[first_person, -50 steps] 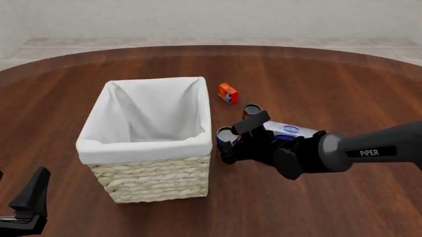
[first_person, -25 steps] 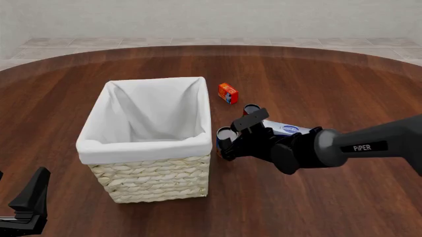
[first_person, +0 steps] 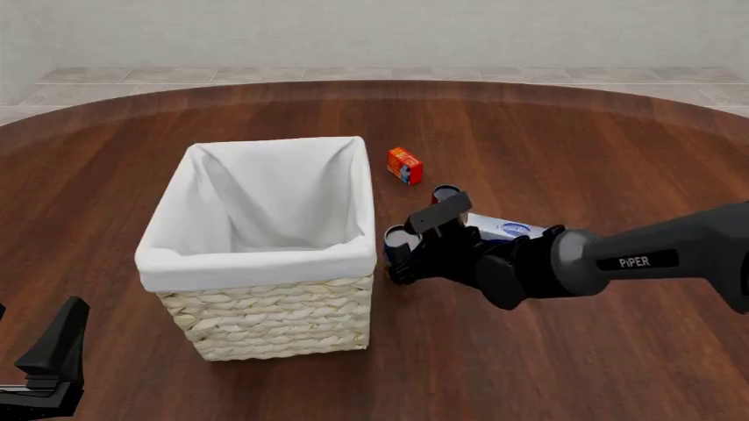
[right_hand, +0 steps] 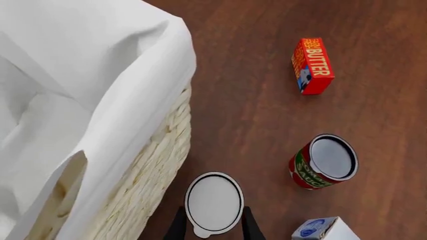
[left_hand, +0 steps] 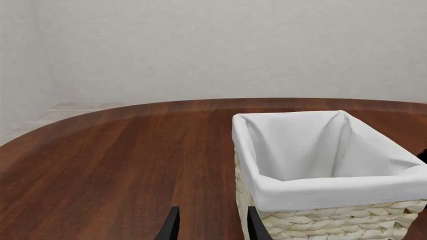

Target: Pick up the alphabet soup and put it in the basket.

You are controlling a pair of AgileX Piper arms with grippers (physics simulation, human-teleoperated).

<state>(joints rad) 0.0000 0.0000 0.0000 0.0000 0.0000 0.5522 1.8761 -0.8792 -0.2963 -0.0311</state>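
Note:
The alphabet soup shows its silvery top in the right wrist view, standing on the table close beside the basket. My right gripper has a finger pressed against each side of the can and is shut on it. In the front view the alphabet soup is partly hidden behind my right gripper, just right of the basket. My left gripper is open and holds nothing. It sits low at the near left, short of the basket.
A red-labelled can stands just beyond the soup. An orange butter box lies farther back. A white and blue carton lies under my right arm.
My right gripper has edged a little lower and closer around the soup can. The left arm and the other things have not moved.

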